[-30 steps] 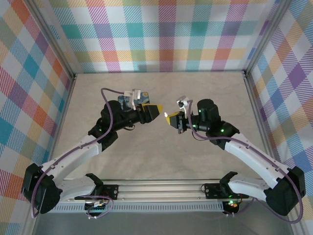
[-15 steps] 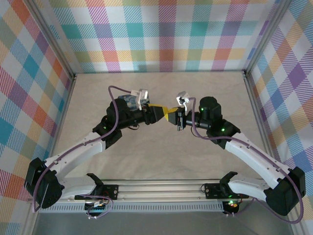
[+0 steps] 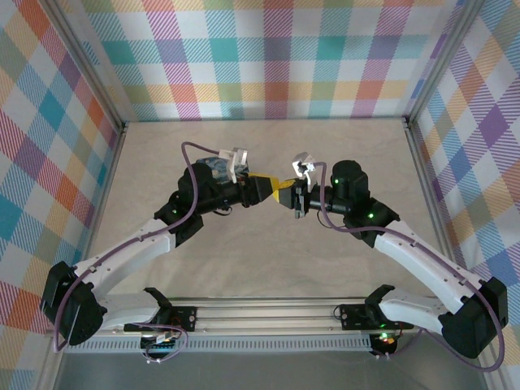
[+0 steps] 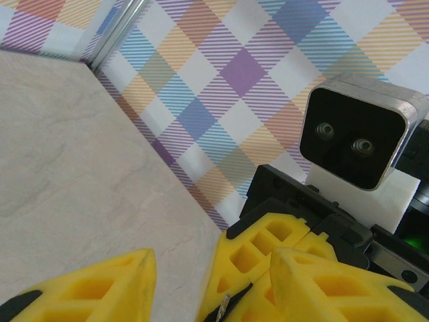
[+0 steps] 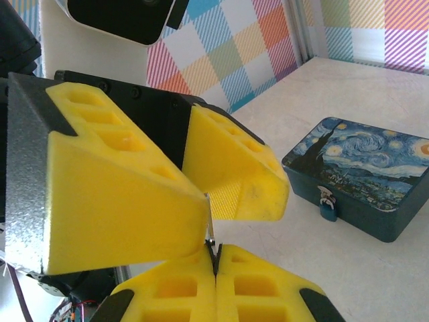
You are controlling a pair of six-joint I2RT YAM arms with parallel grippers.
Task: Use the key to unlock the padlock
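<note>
Two pincers meet tip to tip above the surface (image 5: pixel 348 268). Nearest in the right wrist view, the right pincer (image 5: pixel 214 263) is clamped shut on the key (image 5: pixel 211 225), whose shank stands upright from its tips. The left pincer (image 5: pixel 231 201) straddles that shank, jaws half open, gripping nothing. Farther right, well apart, the padlock (image 5: pixel 327 206) hangs on the painted box (image 5: pixel 365 181), nearer the left arm.
</note>
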